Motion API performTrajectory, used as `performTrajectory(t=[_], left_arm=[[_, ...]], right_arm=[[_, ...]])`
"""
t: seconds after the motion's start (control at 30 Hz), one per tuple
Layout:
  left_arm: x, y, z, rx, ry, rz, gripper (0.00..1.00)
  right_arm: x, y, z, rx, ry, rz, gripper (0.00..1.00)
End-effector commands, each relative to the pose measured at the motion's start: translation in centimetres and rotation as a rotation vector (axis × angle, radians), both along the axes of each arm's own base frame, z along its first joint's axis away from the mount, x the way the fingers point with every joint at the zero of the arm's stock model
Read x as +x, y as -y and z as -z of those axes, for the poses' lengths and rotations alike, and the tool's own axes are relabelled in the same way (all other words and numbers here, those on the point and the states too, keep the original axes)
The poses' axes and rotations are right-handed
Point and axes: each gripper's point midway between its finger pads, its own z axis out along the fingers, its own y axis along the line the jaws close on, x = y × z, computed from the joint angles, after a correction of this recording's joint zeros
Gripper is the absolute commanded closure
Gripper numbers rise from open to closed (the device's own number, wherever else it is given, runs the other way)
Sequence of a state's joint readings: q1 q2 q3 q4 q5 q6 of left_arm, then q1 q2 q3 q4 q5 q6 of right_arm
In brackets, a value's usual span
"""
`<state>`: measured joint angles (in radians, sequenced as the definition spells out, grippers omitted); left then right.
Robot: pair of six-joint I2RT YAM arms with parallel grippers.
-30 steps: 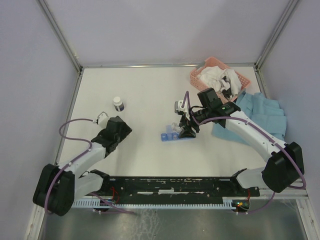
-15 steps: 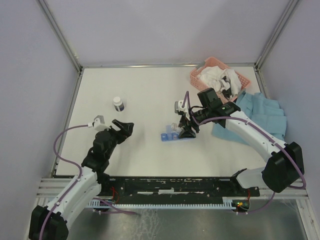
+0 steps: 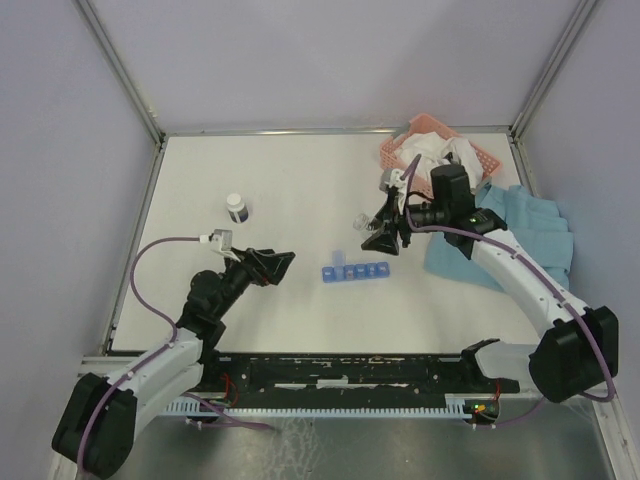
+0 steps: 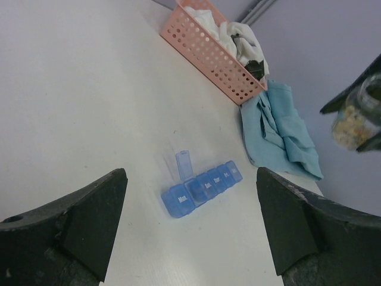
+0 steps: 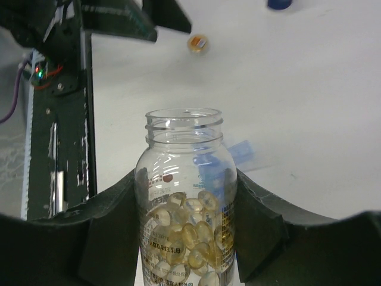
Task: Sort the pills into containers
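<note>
Looks like early days on this one. Got the right tool (image 3: 383, 237) clamped round a clear uncapped bottle (image 5: 184, 196), part full of yellowish pills (image 5: 181, 232), and holding it up off the white table (image 3: 300, 180), just beyond the right half of the narrow blue plastic pill-organiser strip (image 3: 356, 271). Not over any compartment, so no pouring as things stand.

Found the strip lying flat mid-table between the two arms, with one lid (image 4: 184, 163) flipped up near its left end and the others looking shut. Can't spot a single pill in the open compartment from the left wrist view, though honestly too small to be sure. Can't see any loose on the table either.

Got the left tool (image 3: 272, 264) spread wide with nothing in it, hovering to the left of the strip and pointed at it.

So probably: one lid open, zero pills sorted. Leaves basically everything, meaning tipping pills out, dropping them in and opening the other lids.

Also spotted a pink slatted basket (image 3: 440, 135) of rags far right, a light-blue cloth (image 3: 525, 225) beside it, and a small white bottle with a dark band (image 3: 237, 208) over on the left.
</note>
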<state>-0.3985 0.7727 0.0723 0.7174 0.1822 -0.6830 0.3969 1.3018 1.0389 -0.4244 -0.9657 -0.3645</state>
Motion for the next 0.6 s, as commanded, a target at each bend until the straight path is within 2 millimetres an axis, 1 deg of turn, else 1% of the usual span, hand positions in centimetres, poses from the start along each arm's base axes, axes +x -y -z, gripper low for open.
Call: performTrajectory(t=[0.0, 0.07, 0.1, 0.13, 0.17, 0.2, 0.23, 0.27, 0.3, 0.33, 0.37, 0.4, 0.43, 0.47, 0.5, 0.53, 0.57], left_arm=[[0.5, 1.3, -3.9, 0.052, 0.196, -0.001, 0.05], [0.5, 2.1, -3.9, 0.091, 0.209, -0.007, 0.05], [0.5, 2.6, -4.1, 0.109, 0.212, -0.008, 0.05], [0.6, 3.0, -4.1, 0.130, 0.210, -0.010, 0.05], [0.6, 3.4, -4.2, 0.145, 0.209, -0.002, 0.05], [0.6, 3.7, -4.0, 0.161, 0.203, 0.008, 0.06], [0.5, 3.9, -4.1, 0.167, 0.204, 0.012, 0.06], [0.5, 4.0, -4.3, 0.170, 0.206, 0.014, 0.06], [0.4, 4.0, -4.5, 0.166, 0.211, 0.013, 0.06], [0.2, 3.9, -4.8, 0.161, 0.218, 0.013, 0.06], [0.0, 3.9, -5.0, 0.154, 0.226, 0.012, 0.06], [-0.2, 3.8, -5.3, 0.145, 0.235, 0.010, 0.06], [-0.4, 3.6, -5.5, 0.133, 0.240, 0.007, 0.06], [-0.6, 3.6, -5.7, 0.121, 0.246, 0.007, 0.06], [-0.8, 3.6, -5.9, 0.112, 0.251, 0.007, 0.06], [-0.9, 3.6, -6.1, 0.104, 0.253, 0.010, 0.06], [-1.0, 3.7, -6.3, 0.097, 0.255, 0.013, 0.06]], right_arm=[[3.0, 0.9, -9.4, 0.236, 0.156, 0.179, 0.99], [5.0, 3.2, -13.4, 0.335, 0.213, 0.316, 0.99], [5.8, 4.5, -16.6, 0.421, 0.278, 0.376, 0.99], [7.0, 6.4, -19.3, 0.510, 0.308, 0.470, 0.99], [7.8, 8.3, -21.8, 0.609, 0.325, 0.551, 0.99], [8.3, 10.3, -23.9, 0.709, 0.312, 0.617, 0.99], [8.6, 11.8, -25.7, 0.801, 0.301, 0.652, 0.99], [7.9, 12.2, -27.3, 0.891, 0.270, 0.622, 0.99], [5.8, 11.5, -29.4, 0.986, 0.221, 0.498, 0.99], [2.9, 10.3, -30.9, 1.035, 0.227, 0.329, 0.99], [-0.4, 9.2, -32.1, 1.068, 0.209, 0.172, 0.99], [-2.7, 8.2, -32.4, 1.035, 0.214, 0.090, 0.99], [-4.9, 7.8, -32.8, 1.015, 0.296, 0.055, 0.99], [-5.4, 8.3, -32.8, 1.021, 0.408, 0.101, 0.99], [-4.2, 9.4, -32.3, 1.023, 0.472, 0.242, 0.99], [-1.9, 11.0, -32.2, 1.006, 0.480, 0.431, 0.99], [0.0, 12.0, -31.7, 0.991, 0.427, 0.543, 0.99]])
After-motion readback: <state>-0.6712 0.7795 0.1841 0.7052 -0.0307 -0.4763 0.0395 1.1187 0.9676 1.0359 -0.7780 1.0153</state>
